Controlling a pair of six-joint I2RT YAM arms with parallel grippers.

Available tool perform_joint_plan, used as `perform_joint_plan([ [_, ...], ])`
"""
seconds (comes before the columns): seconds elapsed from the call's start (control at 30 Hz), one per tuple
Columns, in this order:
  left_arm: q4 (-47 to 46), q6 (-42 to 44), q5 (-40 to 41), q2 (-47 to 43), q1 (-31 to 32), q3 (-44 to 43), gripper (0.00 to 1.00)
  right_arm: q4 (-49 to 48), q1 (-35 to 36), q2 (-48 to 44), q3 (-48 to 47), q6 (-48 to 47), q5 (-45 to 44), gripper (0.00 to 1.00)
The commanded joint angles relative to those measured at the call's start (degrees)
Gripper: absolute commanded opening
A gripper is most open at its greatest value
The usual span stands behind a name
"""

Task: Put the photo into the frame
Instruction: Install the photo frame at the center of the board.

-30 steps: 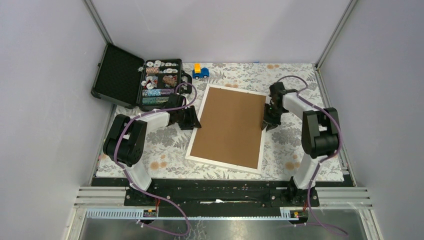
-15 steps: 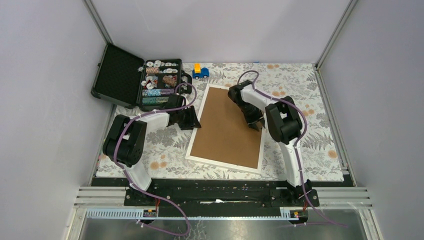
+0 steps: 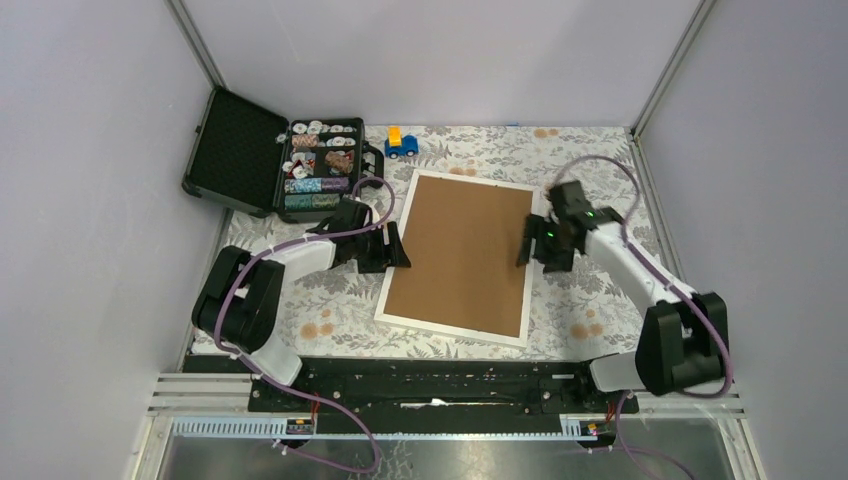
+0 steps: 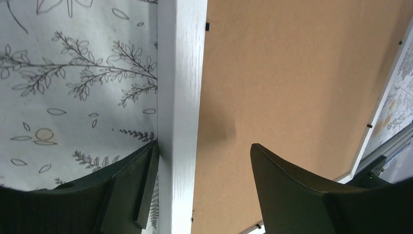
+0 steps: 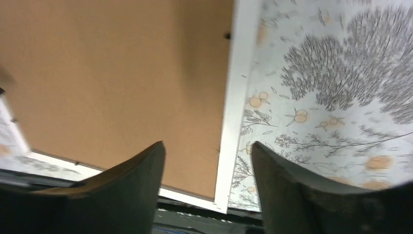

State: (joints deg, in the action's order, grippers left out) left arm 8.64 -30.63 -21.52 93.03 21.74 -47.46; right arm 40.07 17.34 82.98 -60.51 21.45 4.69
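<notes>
On floral cloth (image 3: 330,292), white grained frame (image 3: 460,255), matte brown back up, left tool (image 3: 395,247) and right tool (image 3: 527,243) spread.

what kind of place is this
Probably a lab robot test cell, not a home: aluminium posts and blank panels box in the table, two arms are bolted to a rail, and a toy truck and white frame lie as props.

Open black case (image 3: 262,155) of small patterned pieces at far left, blue-and-yellow toy truck (image 3: 401,143) near its right end, floral tablecloth (image 3: 600,160) beneath both
</notes>
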Motion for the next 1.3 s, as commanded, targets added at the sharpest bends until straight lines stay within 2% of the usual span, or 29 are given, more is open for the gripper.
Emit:
perform_joint_plan([
  [0.0,-0.76,-1.71,-2.49,-2.89,0.27,2.39,0.75,-13.09,-7.55,-3.42,14.97,3.43,19.58,0.65],
  [0.03,-1.07,-1.84,-2.43,-3.21,0.25,2.83,0.74,-13.25,-7.9,-4.99,16.29,3.49,18.34,0.55],
  [0.07,-1.36,-1.88,-2.43,-3.54,0.25,3.27,0.74,-13.27,-8.76,-6.24,17.37,3.56,17.31,0.51],
  [0.2,-1.9,-2.12,-2.57,-3.5,0.2,4.07,0.72,-12.18,-11.35,-8.03,19.54,3.31,12.35,0.48],
  [0.5,-2.45,-2.99,-3.36,-3.54,0.25,3.79,0.72,-12.15,-11.28,-5.71,20.29,3.3,13.68,0.34],
  [0.73,-2.7,-3.0,-3.35,-2.95,0.22,4.0,0.72,-10.06,-11.14,-9.04,22.44,6.26,13.57,0.35],
  [0.9,-2.6,-2.9,-3.56,-2.67,0.22,3.71,0.72,-9.54,-7.75,-8.73,23.25,8.16,12.4,0.36],
  [1.2,-2.69,-2.66,-3.75,-2.07,0.28,3.54,0.72,-9.02,-6.63,-10.41,23.81,9.86,9.21,0.33],
  [1.27,-2.65,-2.59,-3.71,-2.04,0.19,3.54,0.72,-8.58,-6.63,-11.86,23.59,10.57,7.77,0.36],
])
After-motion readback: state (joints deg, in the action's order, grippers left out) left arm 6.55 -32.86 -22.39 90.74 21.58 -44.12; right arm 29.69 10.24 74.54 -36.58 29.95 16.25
